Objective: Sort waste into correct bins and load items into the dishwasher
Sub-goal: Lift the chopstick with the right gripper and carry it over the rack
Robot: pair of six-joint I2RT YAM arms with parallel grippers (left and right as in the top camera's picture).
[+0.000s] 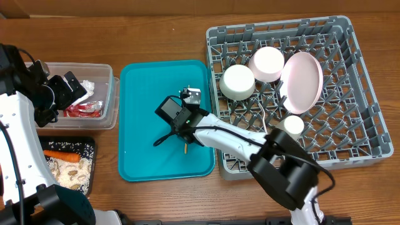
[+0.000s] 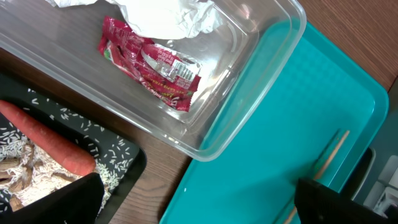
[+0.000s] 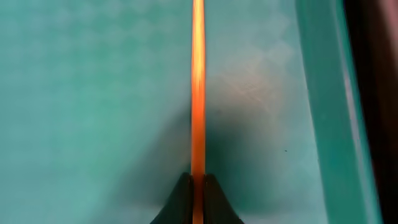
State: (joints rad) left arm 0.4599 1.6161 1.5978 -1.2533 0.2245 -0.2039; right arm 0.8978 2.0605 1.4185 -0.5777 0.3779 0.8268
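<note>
**Right end effector** (image 3: 198, 190): closed on a thin wooden chopstick (image 3: 198, 81). The right wrist view shows both tips pinching the stick from either side. It is over the teal serving tray (image 1: 144, 94), in the tray's right half, and the stick runs along the tray floor, parallel to the tray's raised rim.

**Left end effector** (image 2: 199, 193): spread wide and holding nothing. It sits to the left of the teal serving tray, above the clear tub.

**Containers left of the teal serving tray:**
- Clear tub (image 1: 112, 94): next to the tray's upper left edge. It holds a red wrapper (image 2: 149, 65) and a crumpled white napkin (image 2: 168, 15).
- Black tray (image 1: 90, 150): near the tray's lower left corner. It holds a carrot (image 2: 50, 140), beige scraps and rice grains (image 1: 69, 172).

**Dish rack** (image 1: 369, 125): just right of the teal serving tray on the table (image 1: 156, 31). It holds two white bowls (image 1: 237, 82), a pink plate (image 1: 303, 81) standing on edge, and a small white cup (image 1: 294, 125).
</note>
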